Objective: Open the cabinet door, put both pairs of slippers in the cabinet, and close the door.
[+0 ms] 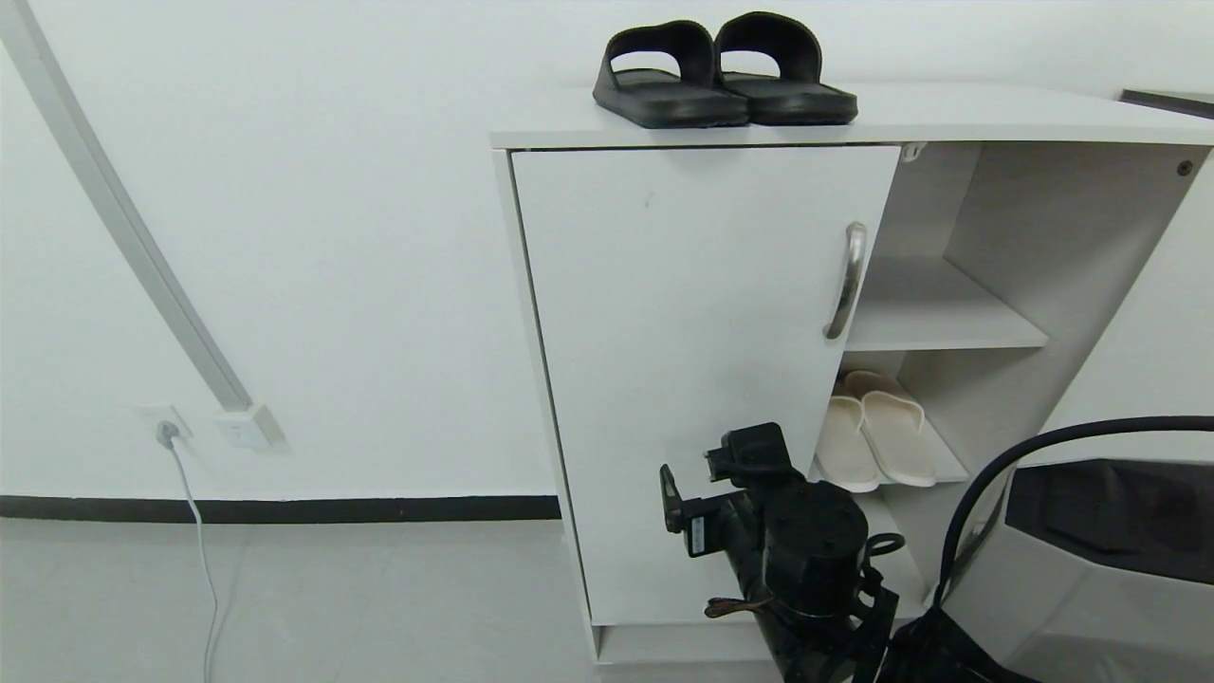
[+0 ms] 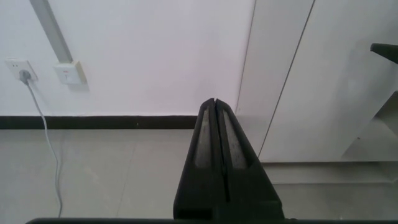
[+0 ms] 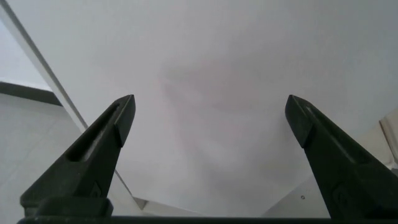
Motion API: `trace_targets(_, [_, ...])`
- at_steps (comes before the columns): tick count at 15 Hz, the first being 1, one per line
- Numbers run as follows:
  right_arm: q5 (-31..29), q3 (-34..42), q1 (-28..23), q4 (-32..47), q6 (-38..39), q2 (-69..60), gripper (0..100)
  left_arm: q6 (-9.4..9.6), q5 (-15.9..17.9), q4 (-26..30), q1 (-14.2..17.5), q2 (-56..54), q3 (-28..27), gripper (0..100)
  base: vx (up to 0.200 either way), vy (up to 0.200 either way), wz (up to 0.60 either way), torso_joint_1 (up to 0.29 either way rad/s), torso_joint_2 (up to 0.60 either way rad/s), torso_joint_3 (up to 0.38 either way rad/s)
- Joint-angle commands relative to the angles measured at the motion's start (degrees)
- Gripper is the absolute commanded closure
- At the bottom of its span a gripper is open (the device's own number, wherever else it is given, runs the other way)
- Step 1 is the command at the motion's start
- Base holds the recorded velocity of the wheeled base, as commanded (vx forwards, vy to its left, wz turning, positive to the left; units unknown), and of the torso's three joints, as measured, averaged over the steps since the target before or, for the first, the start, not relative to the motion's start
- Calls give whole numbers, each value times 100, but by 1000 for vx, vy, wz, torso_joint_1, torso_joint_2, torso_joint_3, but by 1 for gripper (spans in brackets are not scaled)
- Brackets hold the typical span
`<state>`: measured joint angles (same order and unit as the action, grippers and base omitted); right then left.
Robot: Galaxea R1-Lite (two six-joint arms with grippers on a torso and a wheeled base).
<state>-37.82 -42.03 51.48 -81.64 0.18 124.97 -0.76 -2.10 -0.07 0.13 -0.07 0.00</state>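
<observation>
The white cabinet [image 1: 702,379] has its left door shut, with a metal handle [image 1: 847,281], and its right half stands open. On the cabinet top sits a pair of black slippers [image 1: 726,76]. A pair of white slippers [image 1: 873,432] lies on the lower shelf inside. My right gripper [image 1: 707,470] is open, close in front of the lower part of the shut door, whose white face [image 3: 211,124] lies just beyond the spread fingers [image 3: 106,143]. My left gripper [image 2: 214,109] is shut with nothing in it, low over the floor left of the cabinet [image 2: 311,81].
A middle shelf [image 1: 934,323] inside the open half is bare. The open right door [image 1: 1152,351] stands at the far right. A wall socket with a white cable [image 1: 194,512] and a slanted conduit [image 1: 123,218] are on the wall to the left. Grey floor [image 1: 285,598] lies beside the cabinet.
</observation>
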Motion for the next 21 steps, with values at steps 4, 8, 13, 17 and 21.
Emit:
trace_targets(4, [-7,37,11,-1,-1,1,0,-4,-1,-1,4,7,0,100,0,0,0,0,0,0])
trace_targets(8, [-7,55,37,8,-9,-7,0,-12,-1,-1,4,7,0,100,0,0,0,12,-189,-249])
trace_targets(13, [2,99,55,8,-36,1,0,-12,-1,-1,4,7,0,100,0,0,0,67,-481,-364])
trace_targets(17, [2,99,55,8,-36,1,0,-12,-1,-1,4,7,0,100,0,0,0,121,-455,-342])
trace_targets(21, [20,99,46,8,-36,1,0,-12,-1,-1,4,7,0,100,0,0,0,151,-474,-325])
